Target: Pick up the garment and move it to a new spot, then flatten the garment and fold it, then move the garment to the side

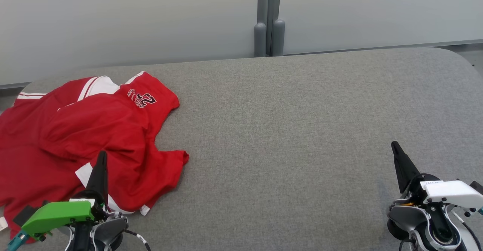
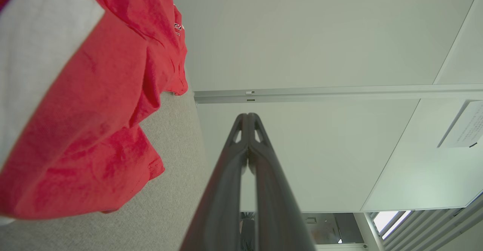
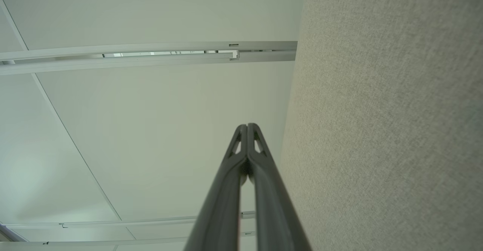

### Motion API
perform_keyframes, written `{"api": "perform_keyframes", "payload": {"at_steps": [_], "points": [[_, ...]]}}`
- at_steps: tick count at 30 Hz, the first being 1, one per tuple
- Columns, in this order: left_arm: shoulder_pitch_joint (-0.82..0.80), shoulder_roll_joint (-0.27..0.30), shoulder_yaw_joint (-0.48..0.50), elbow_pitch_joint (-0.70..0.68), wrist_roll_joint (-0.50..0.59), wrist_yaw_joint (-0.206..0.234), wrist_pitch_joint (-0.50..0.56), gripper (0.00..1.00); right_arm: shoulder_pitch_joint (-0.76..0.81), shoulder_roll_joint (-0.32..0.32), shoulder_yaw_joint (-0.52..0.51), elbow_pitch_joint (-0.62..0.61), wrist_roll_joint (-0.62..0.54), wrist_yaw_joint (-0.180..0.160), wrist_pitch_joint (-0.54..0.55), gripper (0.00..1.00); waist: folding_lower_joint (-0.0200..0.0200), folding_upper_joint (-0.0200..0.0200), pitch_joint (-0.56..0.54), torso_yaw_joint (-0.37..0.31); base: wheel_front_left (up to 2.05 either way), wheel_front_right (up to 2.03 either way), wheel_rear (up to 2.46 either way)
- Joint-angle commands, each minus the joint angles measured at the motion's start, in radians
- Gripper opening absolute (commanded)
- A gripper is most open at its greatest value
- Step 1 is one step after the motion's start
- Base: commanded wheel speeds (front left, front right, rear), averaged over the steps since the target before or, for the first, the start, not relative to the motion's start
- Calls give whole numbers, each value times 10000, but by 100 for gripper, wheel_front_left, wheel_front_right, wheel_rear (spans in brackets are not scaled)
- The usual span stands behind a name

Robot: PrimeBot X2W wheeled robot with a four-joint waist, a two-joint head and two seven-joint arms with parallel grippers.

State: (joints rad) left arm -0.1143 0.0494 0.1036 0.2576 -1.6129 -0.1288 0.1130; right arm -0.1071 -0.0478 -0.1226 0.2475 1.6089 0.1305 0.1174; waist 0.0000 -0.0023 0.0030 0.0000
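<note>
Garment (image 1: 94, 130): red jersey, crumpled heap on left part of grey desk (image 1: 286, 137), running off view's left edge. No clean long axis; loose flap pokes rightward at near side.

Your left gripper (image 1: 101, 158): clenched, empty, tip over heap's near edge; contact cannot tell.

Your right gripper (image 1: 395, 147): clenched, empty, over bare desk, well apart from cloth.

Judgement: left arm nearer; garment lies ahead and to its left. You must open gripper before grasping.
</note>
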Motion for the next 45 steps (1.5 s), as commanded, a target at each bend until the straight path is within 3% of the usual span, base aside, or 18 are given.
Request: {"api": "perform_keyframes", "payload": {"at_steps": [1, 34, 35, 45], "points": [[-127, 3, 37, -46, 1, -39, -4, 0, -54, -51, -4, -41, 59, 4, 23, 0, 0, 23, 0, 0, 0, 0, 0], [-127, 3, 37, -45, 2, -39, -4, 0, -54, -51, -4, -42, 59, 4, 23, 0, 0, 23, 0, 0, 0, 0, 0], [0, 0, 0, -2, 0, 0, 0, 100, 0, 0, 0, 0, 0, 0, -1, 100, 0, 0, 0, 0, 0, 0, 0], [243, -7, -333, -73, 48, 3, -405, 100, 230, 23, 230, -22, -259, -1, -445, 100, 0, 2, -6, 16, 0, 0, 0]]}}
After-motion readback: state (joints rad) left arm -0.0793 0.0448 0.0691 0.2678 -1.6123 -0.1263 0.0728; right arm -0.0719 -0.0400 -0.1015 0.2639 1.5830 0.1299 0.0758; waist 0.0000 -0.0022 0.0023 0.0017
